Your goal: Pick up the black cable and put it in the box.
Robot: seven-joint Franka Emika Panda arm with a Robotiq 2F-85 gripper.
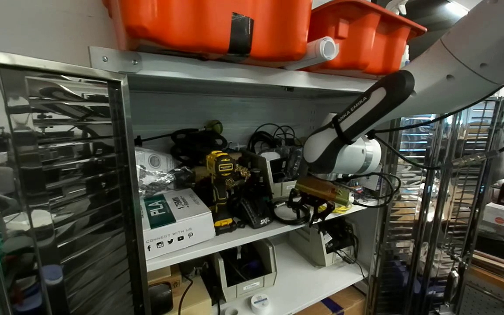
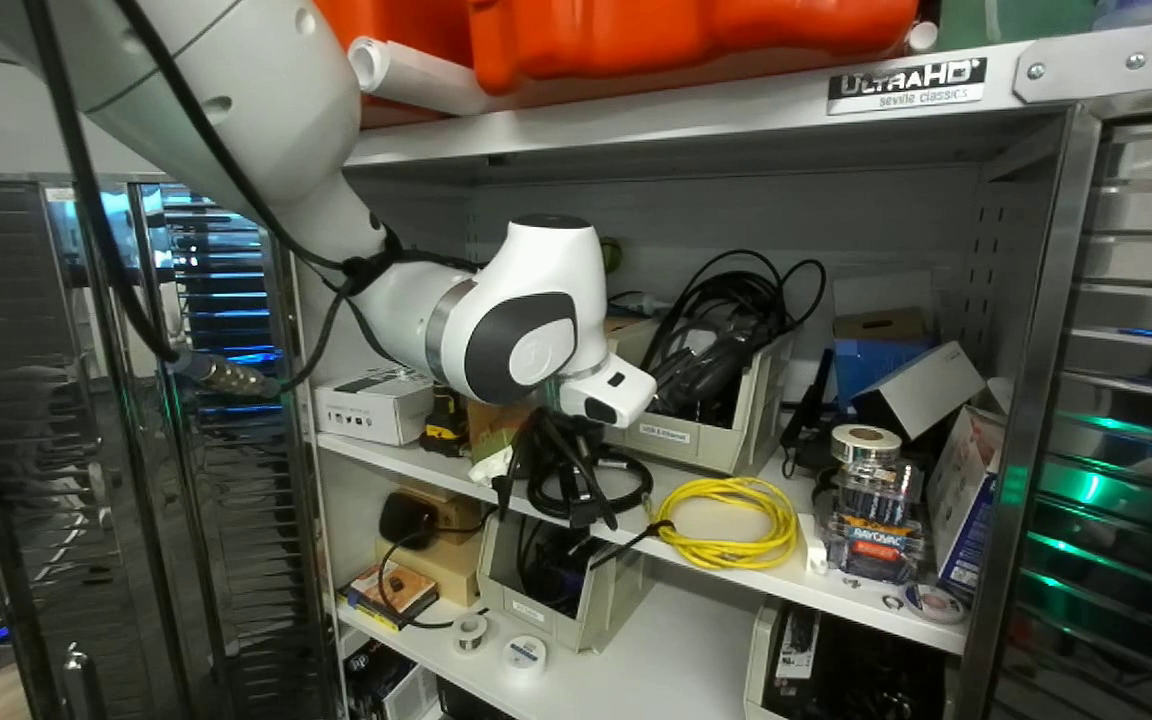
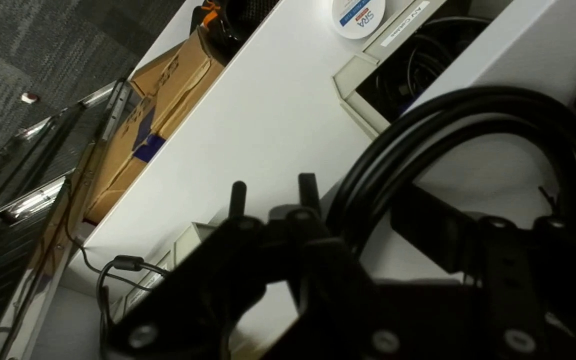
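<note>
At the left end of the middle shelf (image 1: 234,240) sits a white carton (image 1: 184,221), its top printed PLA and 1.75MM, its near face reading CONNECT WITH US above a row of social-media icons. To its right stand a yellow-and-black cordless drill (image 1: 220,188) and a black unit (image 1: 256,212) marked SKIL. On the lower shelf (image 1: 300,273), a pale grey A/V Cables bin (image 3: 353,75), so labelled, holds black cables; a round white disc (image 3: 360,17) reading SRA lies just beside it, on the near side.

Farther right, at the near edge of the middle shelf, lies the coil of black cable (image 3: 493,97). Over it is the gripper (image 1: 308,215), its fingers (image 3: 430,227) partly open, closing; in the wrist view, strands of the coil run between them, though whether either one touches the cable cannot be told. ANKA EMIKA is legible on the Panda arm (image 1: 435,83).

Just behind the coil, the USB & Ethernet bin (image 2: 711,445), named on its label, is heaped with black cables. Below, the right-hand bin (image 1: 308,246) holds black gear with a cord trailing out. Right again come a yellow cable (image 2: 721,552), coiled, and a RAYOVAC battery pack (image 2: 876,540) with a tape roll (image 2: 866,440) above it. Overhead, a nameplate (image 2: 906,86) reads UltraHD, Seville Classics.
</note>
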